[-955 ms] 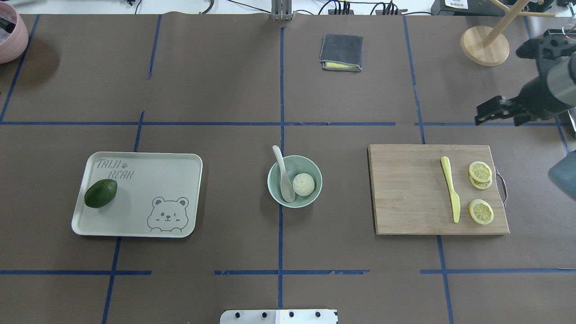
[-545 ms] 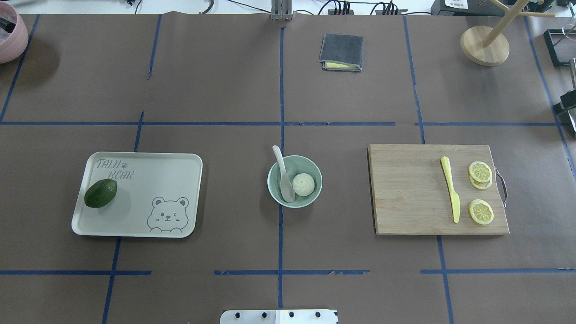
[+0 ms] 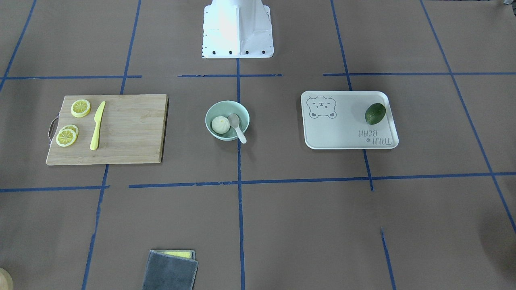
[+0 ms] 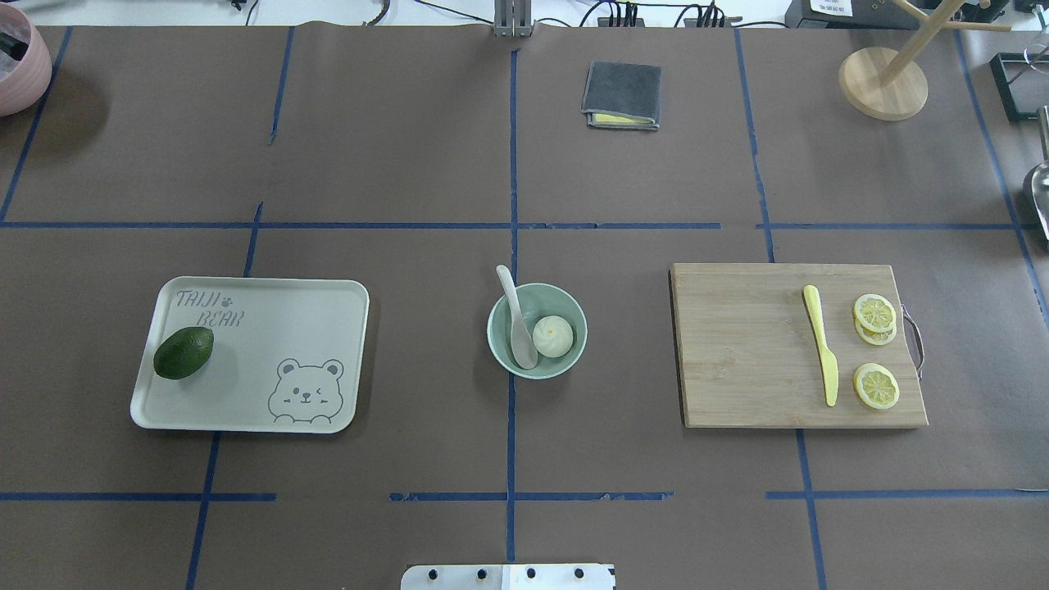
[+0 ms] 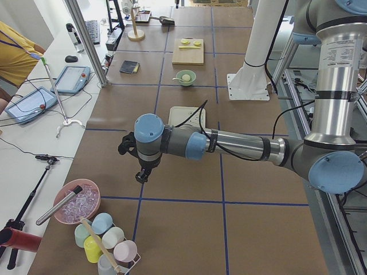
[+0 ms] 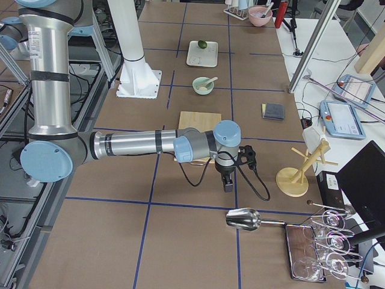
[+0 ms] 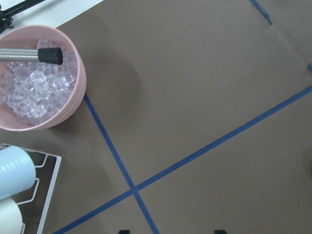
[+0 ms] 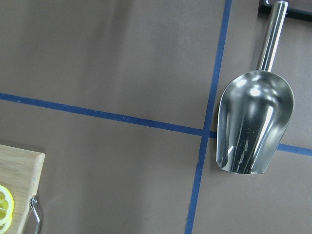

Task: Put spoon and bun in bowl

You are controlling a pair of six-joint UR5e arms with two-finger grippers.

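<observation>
The pale mint-green bowl (image 4: 547,300) stands at the table's centre and also shows in the front view (image 3: 219,105). The white bun (image 4: 553,336) lies inside it. The pale spoon (image 4: 518,328) rests in it with its handle over the far-left rim. My left gripper (image 5: 141,173) hangs over the table's far left end. Its fingertips show wide apart at the bottom edge of the left wrist view (image 7: 171,232), with nothing between them. My right gripper (image 6: 227,180) hangs over the table's right end, and it is wide open.
A tray (image 4: 287,328) with an avocado (image 4: 183,352) lies left of the bowl. A cutting board (image 4: 737,344) with a yellow knife (image 4: 819,344) and lemon slices (image 4: 875,385) lies to the right. A grey cloth (image 4: 621,94) lies at the back. A metal scoop (image 8: 253,122) and a pink ice bowl (image 7: 34,83) lie at the table's ends.
The right arm has drawn back out of the overhead view's right edge. The bowl, spoon and bun have not moved.
</observation>
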